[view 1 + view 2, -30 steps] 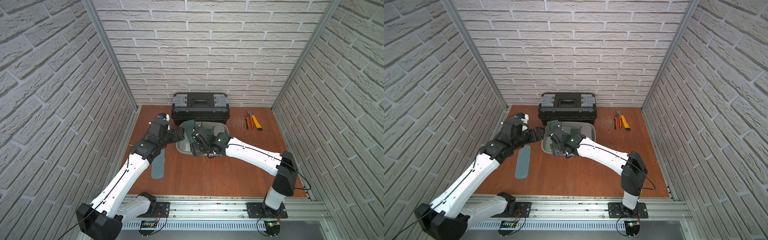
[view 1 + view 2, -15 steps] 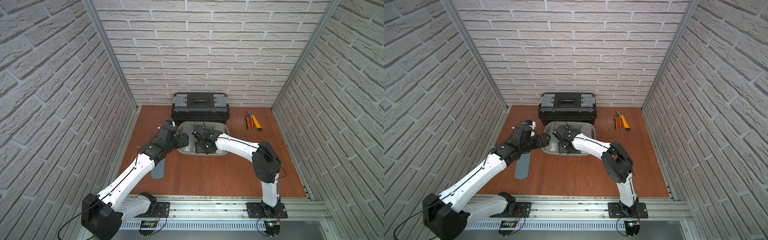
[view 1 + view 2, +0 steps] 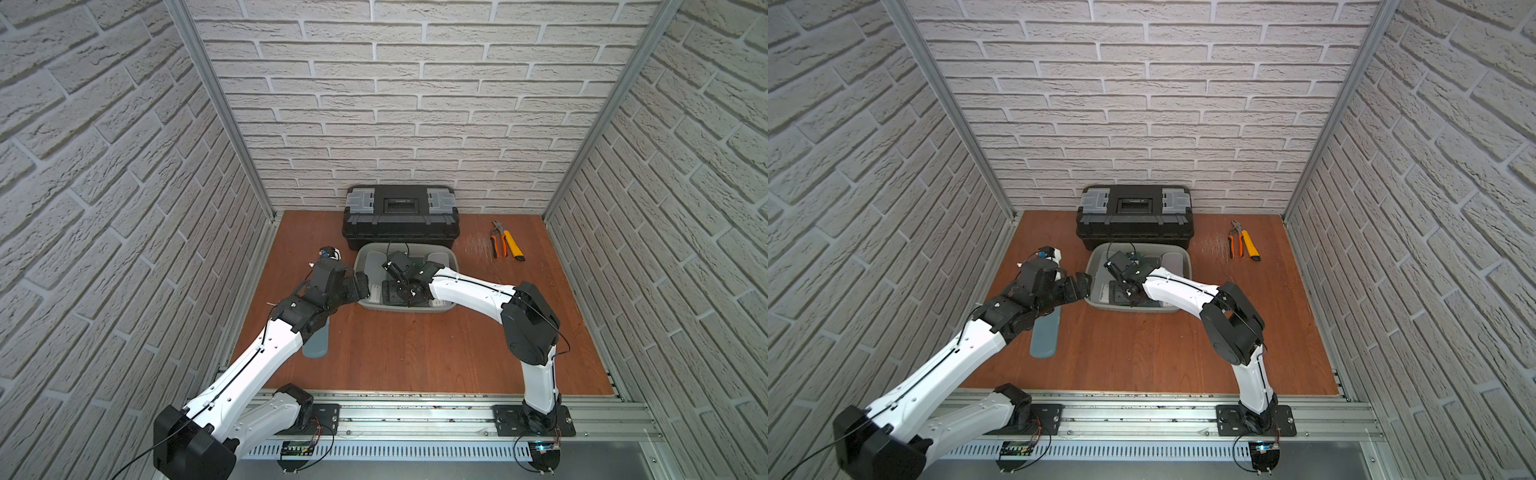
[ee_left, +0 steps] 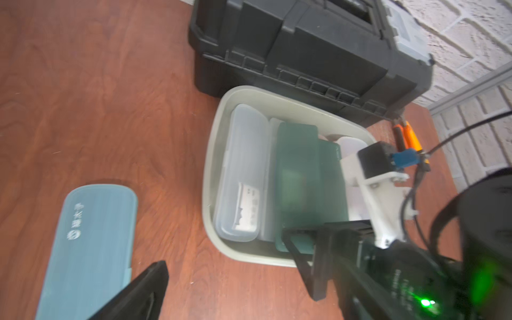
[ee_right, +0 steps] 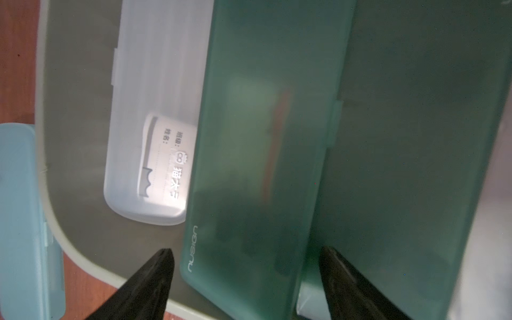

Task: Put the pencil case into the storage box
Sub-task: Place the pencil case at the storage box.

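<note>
At the left, the left gripper: fingers spread wide, nothing between them, nothing touched. Poised over the table beside the left wall of the box. Just outside the box, flat on the wood, a blue case.

Inside the box, from its left wall: a clear case on the floor, then the green case covering the clear one's edge, then a darker green case alongside.

At the green case's near end, the right gripper: fingers parted wider than the case, one on each side, a thin gap at both, no grip.

Hard to make out: in both top views, most of the box's contents behind the right wrist, and the blue case half under the left arm. Which green case on top of which, unclear. Something pale at the box's far right end, cut off.

Behind the box, a shut black toolbox against the back wall; touching the box or just short of it, impossible to tell. Further right, well apart, orange pliers beside a yellow knife. Red-brown wood-grain table, white brick walls on three sides, a metal rail along the front.
</note>
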Action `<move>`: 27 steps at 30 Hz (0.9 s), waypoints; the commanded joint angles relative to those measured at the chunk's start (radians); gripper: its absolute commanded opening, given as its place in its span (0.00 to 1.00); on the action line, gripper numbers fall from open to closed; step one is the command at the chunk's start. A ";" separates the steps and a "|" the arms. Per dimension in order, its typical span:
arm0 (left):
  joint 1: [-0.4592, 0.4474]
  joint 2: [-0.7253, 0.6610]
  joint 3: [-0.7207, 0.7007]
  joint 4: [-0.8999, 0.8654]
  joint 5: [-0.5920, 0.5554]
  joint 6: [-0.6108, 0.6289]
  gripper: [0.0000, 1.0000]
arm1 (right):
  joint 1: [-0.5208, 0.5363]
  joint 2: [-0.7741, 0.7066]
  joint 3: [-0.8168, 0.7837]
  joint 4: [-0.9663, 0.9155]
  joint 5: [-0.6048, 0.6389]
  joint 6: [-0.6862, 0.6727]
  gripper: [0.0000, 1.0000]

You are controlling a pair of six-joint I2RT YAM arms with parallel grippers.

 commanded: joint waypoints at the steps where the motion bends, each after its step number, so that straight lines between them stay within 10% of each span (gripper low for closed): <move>1: 0.027 -0.040 -0.032 -0.026 -0.059 -0.008 0.98 | 0.001 -0.005 0.037 0.014 -0.010 -0.027 0.89; 13: 0.287 -0.129 -0.203 -0.048 -0.012 -0.070 0.98 | -0.063 0.008 0.095 -0.032 0.034 -0.167 0.75; 27: 0.306 -0.056 -0.281 -0.056 -0.055 -0.062 0.99 | -0.081 0.103 0.122 0.024 -0.072 -0.228 0.46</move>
